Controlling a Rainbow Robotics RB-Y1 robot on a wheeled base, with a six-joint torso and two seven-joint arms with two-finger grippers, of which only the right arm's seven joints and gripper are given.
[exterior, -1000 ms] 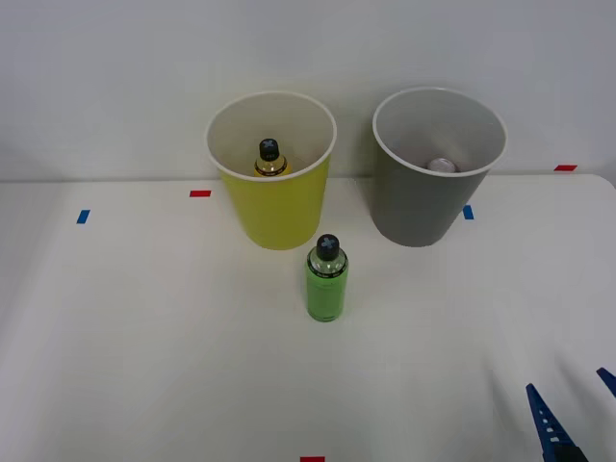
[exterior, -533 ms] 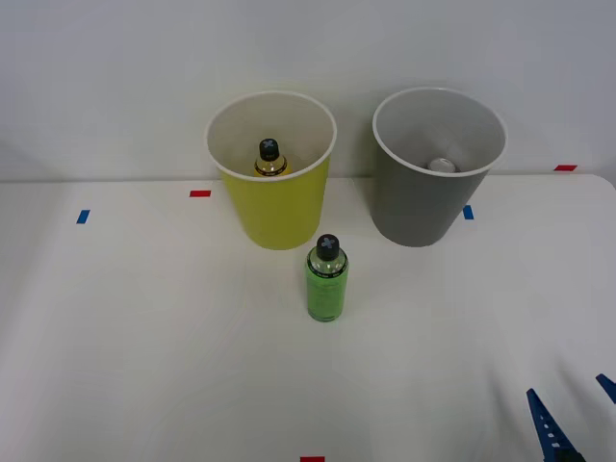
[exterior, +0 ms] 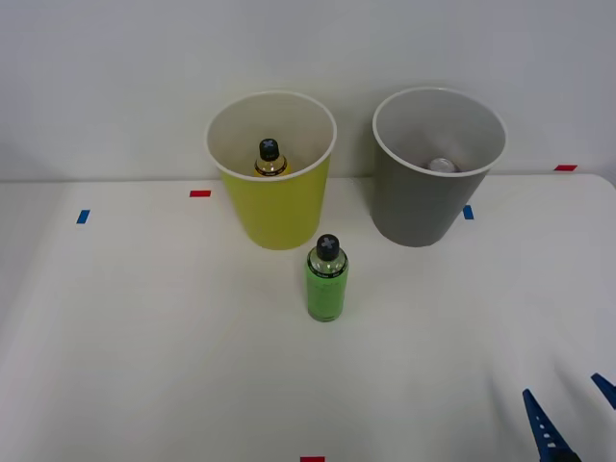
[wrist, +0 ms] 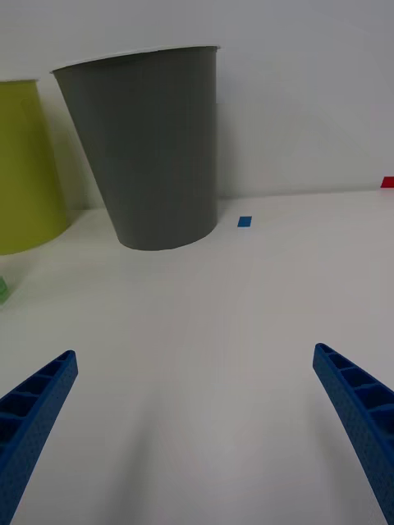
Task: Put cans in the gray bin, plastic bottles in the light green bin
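Observation:
A bright green plastic bottle (exterior: pixel 327 280) with a black cap stands upright on the table, just in front of the light green bin (exterior: pixel 274 209). Inside that bin stands an amber-gold plastic bottle (exterior: pixel 269 159), black cap up. The silver top of a can (exterior: pixel 442 166) shows inside the gray bin (exterior: pixel 423 207), which stands to the right of the lime one. My right gripper (exterior: pixel 570 399) hovers low at the front right corner of the table, open and empty, far from the green bottle. In the wrist view the gray bin (wrist: pixel 152 156) rises ahead of the gripper (wrist: pixel 195 369), with the light green bin (wrist: pixel 25 168) beside it.
Small red tape marks (exterior: pixel 199 193) and blue tape marks (exterior: pixel 83 217) dot the white table. A white wall stands right behind the bins. Open table lies between my gripper and the green bottle.
My right gripper has barely moved near the front right corner. The bottles, can and bins have not moved.

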